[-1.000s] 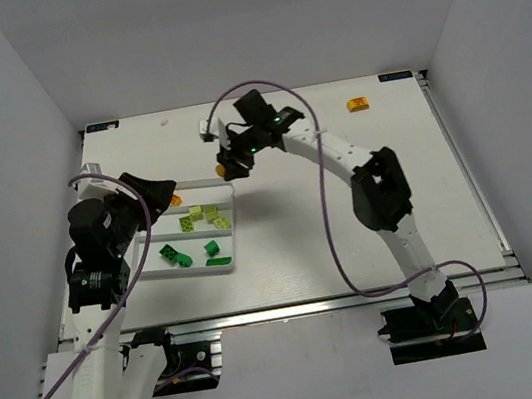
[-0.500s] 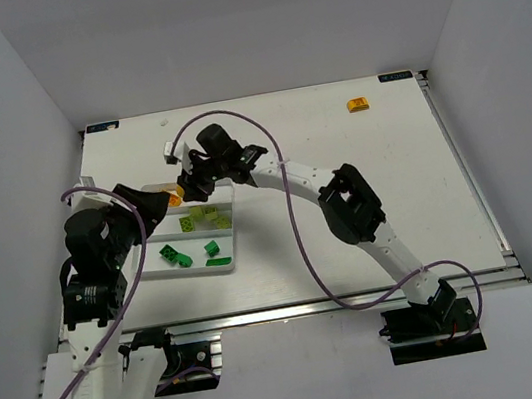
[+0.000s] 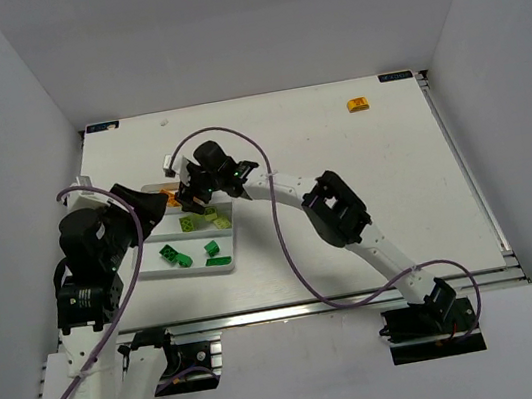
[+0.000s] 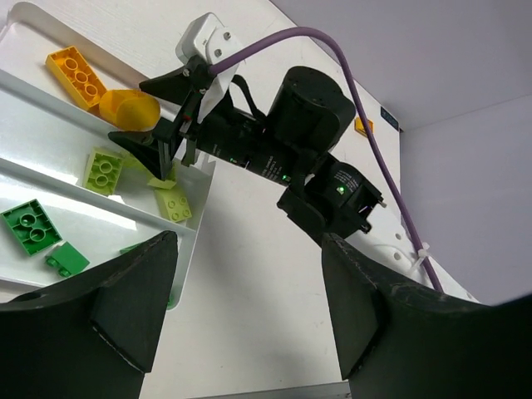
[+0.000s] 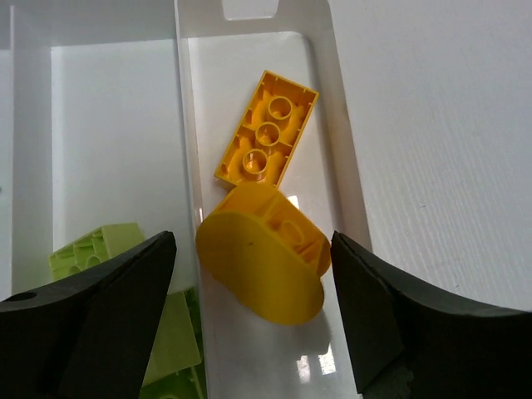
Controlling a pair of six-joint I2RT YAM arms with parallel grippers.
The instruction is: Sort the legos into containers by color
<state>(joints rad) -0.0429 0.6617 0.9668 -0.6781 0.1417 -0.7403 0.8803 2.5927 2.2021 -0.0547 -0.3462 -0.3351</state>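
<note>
White walls (image 3: 10, 118) box in a white table (image 3: 353, 236), and we look down on both arms from behind their bases. Toward the left of the table lies the white tray (image 3: 236, 237), its three long compartments running side by side.

The right arm (image 3: 285, 188) reaches far across to the left, so that the right jaws hang over the far compartment of the tray. From the right wrist we see those jaws spread wide, one dark finger (image 5: 83, 332) at each lower corner of the view. Between them is the rounded yellow-orange piece (image 5: 262, 266). It sits in the far compartment, just beside an orange brick (image 5: 268, 140), and its edge overlaps the dividing wall. Neither finger clamps it, though we cannot tell whether it rests flat on the tray floor.

Lime bricks (image 3: 210, 213) lie in the middle compartment, some of them showing at the lower left of the right wrist view. Dark green bricks (image 3: 176, 257) lie in the near compartment.

The left arm (image 3: 87, 253) stands bent at the left edge of the table, its jaws just beside the left end of the tray. The left wrist view shows the left jaws wide apart and holding nothing, with the tray and the right arm's wrist framed between the fingers (image 4: 125, 316). One more orange piece (image 3: 358, 103) lies alone near the far right corner of the table, well apart from the tray.
</note>
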